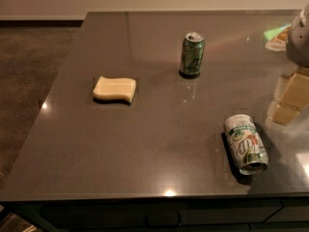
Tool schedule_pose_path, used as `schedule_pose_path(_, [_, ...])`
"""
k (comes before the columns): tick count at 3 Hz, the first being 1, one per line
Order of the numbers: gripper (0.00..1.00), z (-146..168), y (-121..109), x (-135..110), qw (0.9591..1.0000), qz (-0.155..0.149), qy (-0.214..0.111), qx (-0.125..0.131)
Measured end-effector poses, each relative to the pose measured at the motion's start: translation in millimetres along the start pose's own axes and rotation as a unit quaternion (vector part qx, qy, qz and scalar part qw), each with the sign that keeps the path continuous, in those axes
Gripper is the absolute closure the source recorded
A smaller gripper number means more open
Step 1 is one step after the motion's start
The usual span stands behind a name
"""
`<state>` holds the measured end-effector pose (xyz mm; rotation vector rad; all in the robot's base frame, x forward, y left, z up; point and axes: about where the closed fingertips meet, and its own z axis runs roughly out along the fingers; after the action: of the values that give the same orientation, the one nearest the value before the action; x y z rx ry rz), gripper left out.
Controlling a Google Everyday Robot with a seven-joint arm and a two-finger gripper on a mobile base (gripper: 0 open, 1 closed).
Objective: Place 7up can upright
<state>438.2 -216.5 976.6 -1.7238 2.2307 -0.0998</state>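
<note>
The 7up can lies on its side on the dark table, near the front right. Its body is white and silver with green lettering, and its open end faces the front edge. My gripper is at the right edge of the view, a grey body with pale beige parts below it. It is above the table, to the right of the can and a little behind it, and not touching it. Part of the gripper is cut off by the frame edge.
A darker green can stands upright at the back centre. A pale yellow sponge lies at the left of the table. Some coloured packaging sits at the far right. The floor drops away on the left.
</note>
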Motion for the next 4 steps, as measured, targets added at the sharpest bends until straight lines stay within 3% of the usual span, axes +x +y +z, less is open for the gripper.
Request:
schedule_pose_path(1, [0.0, 0.0, 0.0, 0.0, 1.0, 0.0, 0.0, 0.0])
schedule_pose_path(2, [0.0, -4.4, 0.9, -7.0, 0.999, -0.043, -0.005, 0.007])
schedule_pose_path(3, [0.0, -0.5, -0.1, -11.4, 0.9926, -0.119, -0.024, 0.002])
schedule_pose_path(4, [0.0, 8.3, 1.8, -12.9, 0.9792, -0.196, -0.049, -0.019])
